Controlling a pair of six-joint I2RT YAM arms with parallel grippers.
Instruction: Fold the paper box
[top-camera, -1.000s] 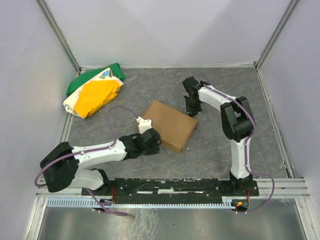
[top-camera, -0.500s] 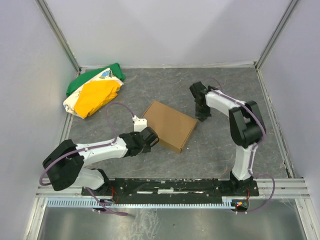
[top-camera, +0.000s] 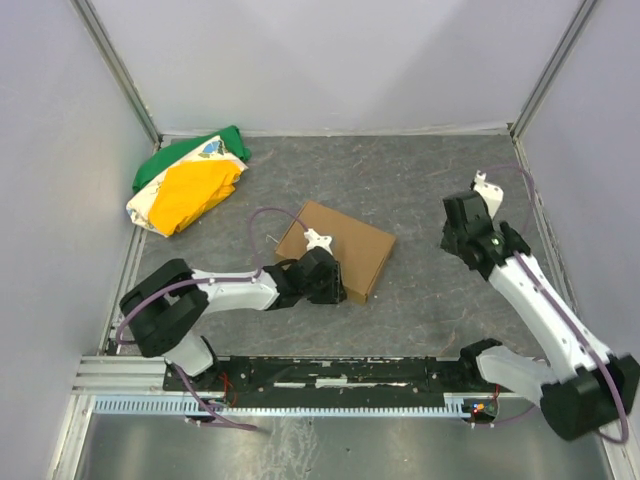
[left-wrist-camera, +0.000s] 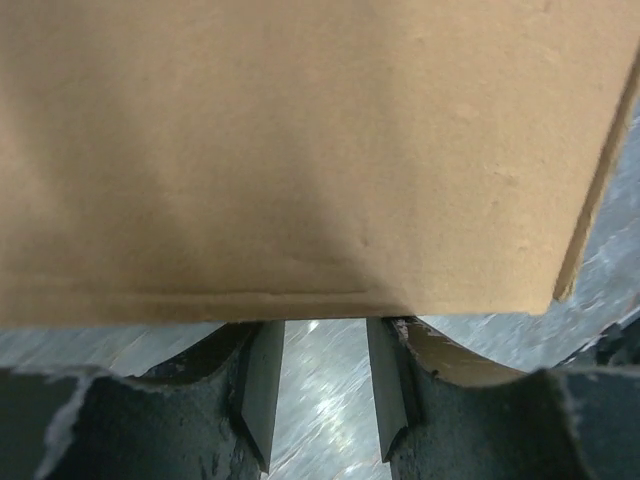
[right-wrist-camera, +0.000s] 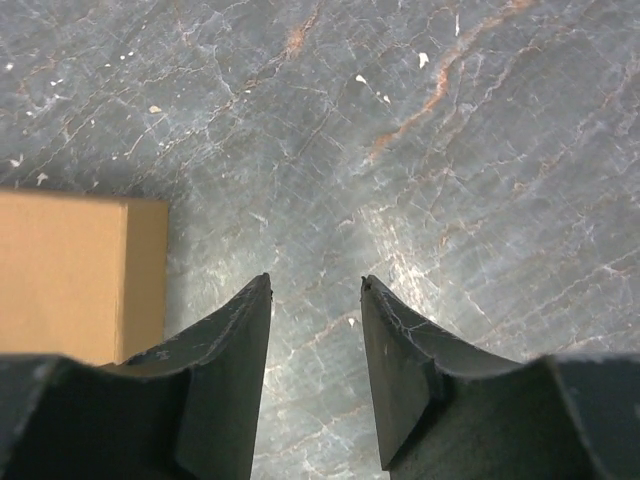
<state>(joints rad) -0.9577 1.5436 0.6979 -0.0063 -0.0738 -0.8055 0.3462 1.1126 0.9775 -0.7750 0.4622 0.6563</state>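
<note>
The paper box (top-camera: 345, 245) is a compact, closed brown cardboard box lying flat in the middle of the table. My left gripper (top-camera: 328, 285) is at the box's near-left edge. In the left wrist view the box (left-wrist-camera: 300, 150) fills the upper frame. The left gripper (left-wrist-camera: 325, 335) is open with only the table between its fingers, and their tips reach the box's lower edge. My right gripper (top-camera: 463, 240) is raised to the right of the box and apart from it. In the right wrist view it (right-wrist-camera: 315, 285) is open and empty, with a box corner (right-wrist-camera: 70, 275) at the left.
A green, yellow and white cloth bundle (top-camera: 190, 185) lies at the back left. Grey walls with metal corner posts enclose the table on three sides. The arms' base rail (top-camera: 340, 372) runs along the near edge.
My right arm has pulled back from the box's far-right corner to the right side of the table. My left gripper has moved right along the box's near edge.
</note>
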